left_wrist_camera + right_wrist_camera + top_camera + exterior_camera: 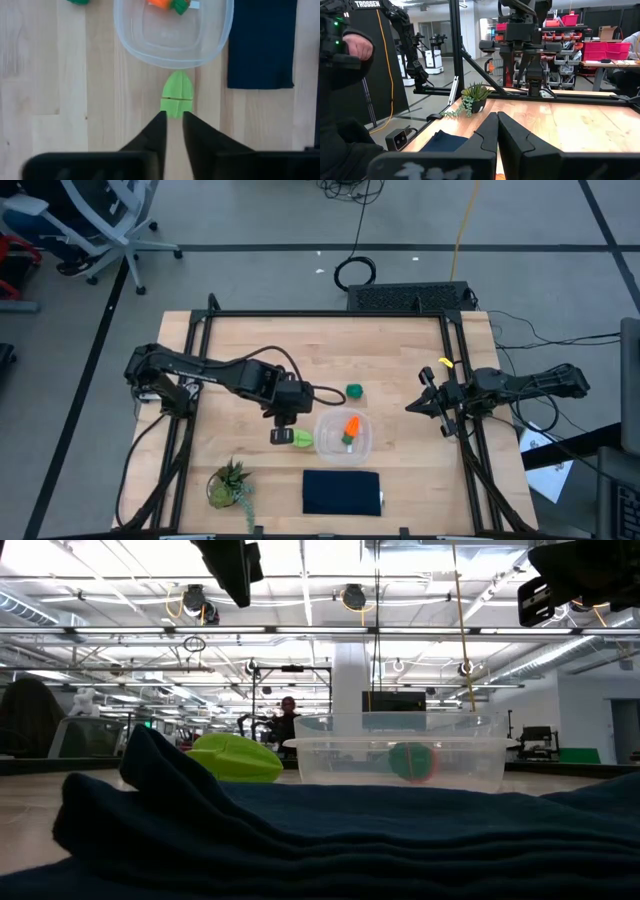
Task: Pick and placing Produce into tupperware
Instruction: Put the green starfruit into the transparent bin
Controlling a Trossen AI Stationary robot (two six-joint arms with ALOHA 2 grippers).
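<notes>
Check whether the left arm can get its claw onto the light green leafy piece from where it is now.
Probably yes: the left claw is well above the leafy piece, fingers slightly apart, nothing between. The tupperware sits right behind the piece, so overshoot could bump it.

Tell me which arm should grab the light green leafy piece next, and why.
The left. The left gripper hangs high above the leafy piece, beside the tupperware, its fingers nearly shut. The right gripper waits at the table's right edge, shut and far from it.

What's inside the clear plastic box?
Inside the tupperware lies the orange carrot with its green top. The leafy piece and the round piece lie outside on the table. Nothing else shows inside.
</notes>
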